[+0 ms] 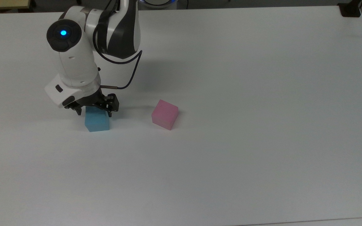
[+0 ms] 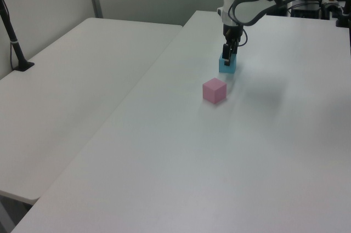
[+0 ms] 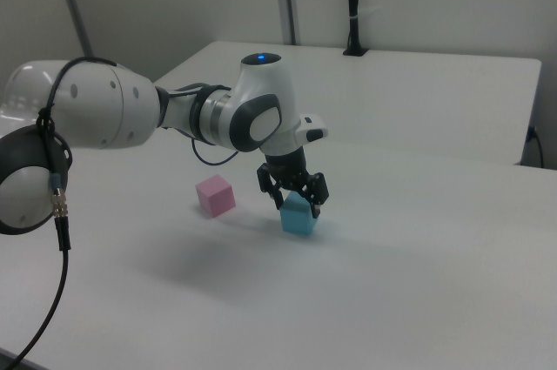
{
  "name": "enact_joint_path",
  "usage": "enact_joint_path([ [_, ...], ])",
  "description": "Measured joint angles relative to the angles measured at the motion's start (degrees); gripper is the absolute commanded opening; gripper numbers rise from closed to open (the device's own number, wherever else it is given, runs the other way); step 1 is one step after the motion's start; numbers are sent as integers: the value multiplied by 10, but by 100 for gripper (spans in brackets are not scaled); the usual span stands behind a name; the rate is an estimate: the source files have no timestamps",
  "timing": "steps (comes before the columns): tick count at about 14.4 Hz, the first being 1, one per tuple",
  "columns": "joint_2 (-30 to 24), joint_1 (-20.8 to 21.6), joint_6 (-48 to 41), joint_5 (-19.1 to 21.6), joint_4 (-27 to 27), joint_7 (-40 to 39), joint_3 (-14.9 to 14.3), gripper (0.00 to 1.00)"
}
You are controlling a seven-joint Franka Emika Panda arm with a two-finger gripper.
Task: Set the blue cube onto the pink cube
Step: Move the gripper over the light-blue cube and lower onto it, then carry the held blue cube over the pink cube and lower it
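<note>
The blue cube (image 1: 97, 121) is sitting flat on the white table (image 1: 247, 125), toward the top view's left, and it is not being lifted yet. The gripper (image 1: 94, 110) is hanging right over it, pointing straight down. Its two black fingers are standing apart, one at each side of the cube's top, so the cube is sitting in the gap between them. I think they are placed this way so they can squeeze the cube from both sides and pick it up. In the right view the fingers (image 3: 315, 199) are reaching down around the upper part of the blue cube (image 3: 298, 215), but I cannot quite tell if they are touching its sides.

The pink cube (image 1: 164, 114) is waiting near the blue one, toward the top view's right. The two are apart, with bare table between them. It is turned a little, so its corners are not lining up with the blue cube's. Its top is free, which is good, because the blue cube is meant to go there.

Counting things: there is one blue cube, one pink cube, one robot arm (image 1: 74, 67) and one gripper with two fingers. A second white table (image 2: 77, 79) is standing beside the first one in the left view.
</note>
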Motion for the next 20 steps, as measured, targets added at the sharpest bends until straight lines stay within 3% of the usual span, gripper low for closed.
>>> enact_joint_path([
  [7, -12, 19, -3, -7, 15, 24, 6, 28],
  [13, -71, 130, -74, -7, 15, 123, 11, 32],
  [14, -71, 149, -74, -7, 13, 139, 12, 38],
  [16, -68, 167, -74, -7, 7, 150, 11, 72],
  [17, -67, 169, -74, -7, 3, 152, 11, 98],
  [20, -65, 169, -74, -7, -3, 152, 10, 100],
])
